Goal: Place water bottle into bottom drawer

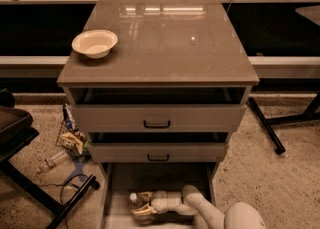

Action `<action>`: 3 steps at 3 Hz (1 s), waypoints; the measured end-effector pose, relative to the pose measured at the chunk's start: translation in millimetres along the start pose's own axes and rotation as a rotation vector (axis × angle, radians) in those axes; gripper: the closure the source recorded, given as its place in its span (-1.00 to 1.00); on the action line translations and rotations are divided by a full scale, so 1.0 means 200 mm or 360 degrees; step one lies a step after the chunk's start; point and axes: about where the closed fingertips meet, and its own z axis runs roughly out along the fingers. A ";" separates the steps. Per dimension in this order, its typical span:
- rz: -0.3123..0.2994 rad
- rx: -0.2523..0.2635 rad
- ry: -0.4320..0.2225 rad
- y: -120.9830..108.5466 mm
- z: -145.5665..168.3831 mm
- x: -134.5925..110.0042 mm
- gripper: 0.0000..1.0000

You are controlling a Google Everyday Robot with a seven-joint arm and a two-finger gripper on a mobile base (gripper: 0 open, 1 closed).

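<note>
The bottom drawer is pulled out at the foot of the cabinet, showing its flat grey floor and low pale walls. My gripper reaches into it from the lower right on a white arm. Its yellowish fingers lie low over the drawer floor. The water bottle sits between them with its white cap pointing up, and most of its clear body is hidden by the fingers. The gripper looks shut on the bottle.
A white bowl stands on the cabinet top at the left. Two upper drawers with black handles are slightly open. Snack bags and a thin clear bottle litter the floor at left, beside black stand legs.
</note>
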 end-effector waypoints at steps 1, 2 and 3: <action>0.0000 0.0000 0.0000 0.00 0.00 0.00 0.58; 0.0000 0.0000 0.0000 0.00 0.00 -0.01 0.12; 0.0000 -0.0001 0.0000 0.00 0.00 -0.01 -0.35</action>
